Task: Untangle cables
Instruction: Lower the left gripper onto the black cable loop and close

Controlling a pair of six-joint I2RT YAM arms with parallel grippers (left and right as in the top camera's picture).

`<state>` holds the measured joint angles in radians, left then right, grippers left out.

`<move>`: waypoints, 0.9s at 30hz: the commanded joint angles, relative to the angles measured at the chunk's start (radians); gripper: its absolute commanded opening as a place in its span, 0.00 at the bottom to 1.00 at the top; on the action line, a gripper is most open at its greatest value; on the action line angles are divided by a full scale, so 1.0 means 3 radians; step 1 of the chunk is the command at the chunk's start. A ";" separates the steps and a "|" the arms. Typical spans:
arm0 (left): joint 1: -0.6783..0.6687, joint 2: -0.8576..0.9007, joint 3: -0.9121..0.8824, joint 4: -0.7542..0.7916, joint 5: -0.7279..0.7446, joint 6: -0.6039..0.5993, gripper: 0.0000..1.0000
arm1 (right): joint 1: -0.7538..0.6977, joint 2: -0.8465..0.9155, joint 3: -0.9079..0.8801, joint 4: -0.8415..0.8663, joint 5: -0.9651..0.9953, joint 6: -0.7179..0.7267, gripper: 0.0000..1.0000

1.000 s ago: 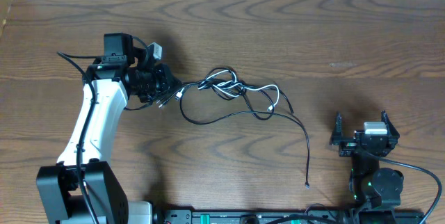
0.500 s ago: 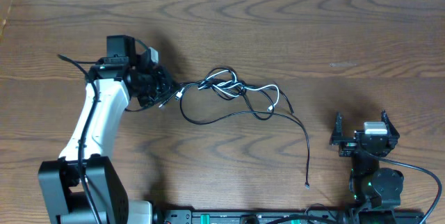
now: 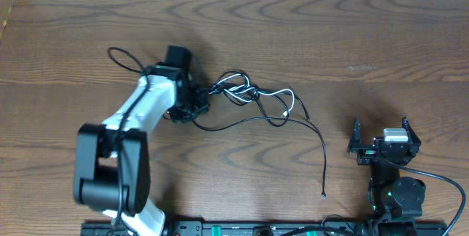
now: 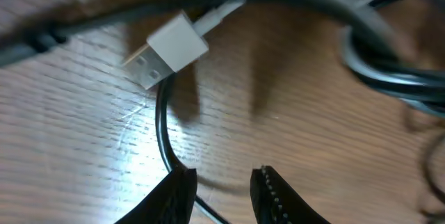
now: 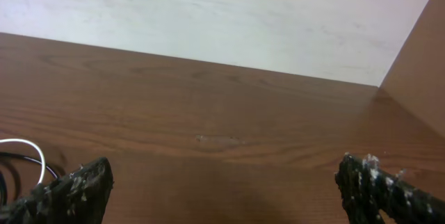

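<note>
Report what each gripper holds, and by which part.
Nothing is gripped. The left gripper stands slightly open, a black cable loose beside one finger; the right gripper is wide open, empty.

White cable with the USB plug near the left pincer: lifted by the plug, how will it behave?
Likely floppy: the white cable lies in loose curves, so it should droop. Probably light; it is thin, with a small USB plug. It loops through the black cables, so a pull would probably drag the tangle along.

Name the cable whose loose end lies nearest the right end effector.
The black cable trailing alone out of the tangle; the others lie bunched.
</note>
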<state>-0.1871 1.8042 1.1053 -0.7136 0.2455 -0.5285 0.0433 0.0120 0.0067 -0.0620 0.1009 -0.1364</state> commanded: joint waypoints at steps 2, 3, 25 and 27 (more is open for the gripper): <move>-0.0140 0.0298 -0.0019 -0.0013 -0.0431 -0.0178 0.33 | -0.0024 -0.0018 -0.0005 -0.0008 -0.0009 -0.0023 0.99; -0.0139 0.0343 -0.0019 -0.0013 -0.0429 -0.0178 0.32 | -0.0024 -0.0018 -0.0005 -0.0009 -0.0009 -0.0023 0.99; 0.0037 0.0142 0.0487 -0.0708 -0.0484 -0.0043 0.33 | -0.0024 -0.0018 -0.0005 -0.0009 -0.0009 -0.0023 0.99; 0.0037 0.0142 0.0387 -0.0730 -0.0488 -0.0067 0.33 | -0.0024 -0.0018 -0.0005 -0.0008 -0.0009 -0.0024 0.99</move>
<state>-0.1768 1.8488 1.2747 -0.9173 0.1238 -0.5102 0.0433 0.0120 0.0067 -0.0616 0.1005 -0.1364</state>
